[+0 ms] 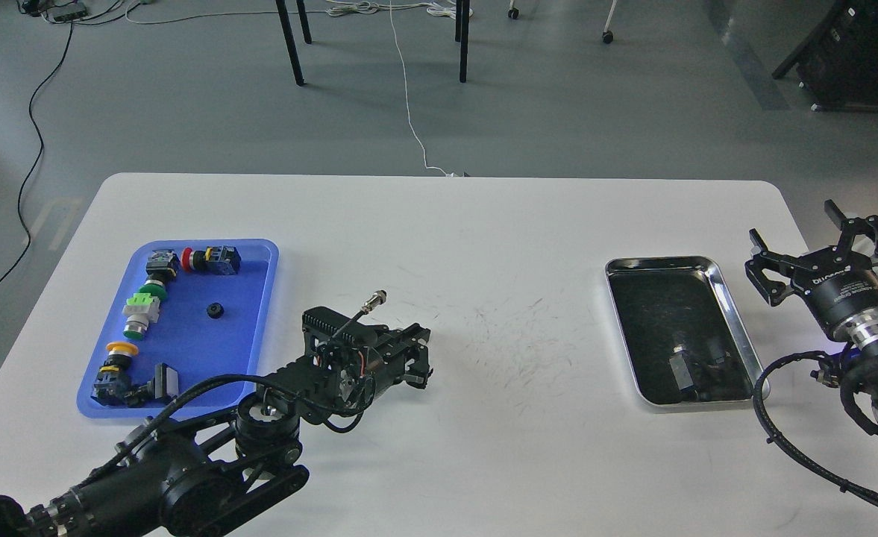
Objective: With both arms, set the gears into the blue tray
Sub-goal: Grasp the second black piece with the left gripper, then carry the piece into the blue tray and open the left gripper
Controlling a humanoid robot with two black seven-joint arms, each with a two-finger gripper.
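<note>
The blue tray [207,365] lies at the table's left, with one small black gear [216,310] resting in its middle. Right of the tray, my left gripper [421,356] is low over the table with its fingers drawn together. The gear that lay at its fingertips no longer shows on the table and is hidden between the fingers. My right gripper [811,242] hangs open and empty at the far right, beyond the silver tray.
Several coloured push-button switches [144,309] line the blue tray's left side and top. A shiny silver tray [737,321] lies at the right, showing only dark reflections. A metal-tipped cable connector [374,300] sticks up from my left wrist.
</note>
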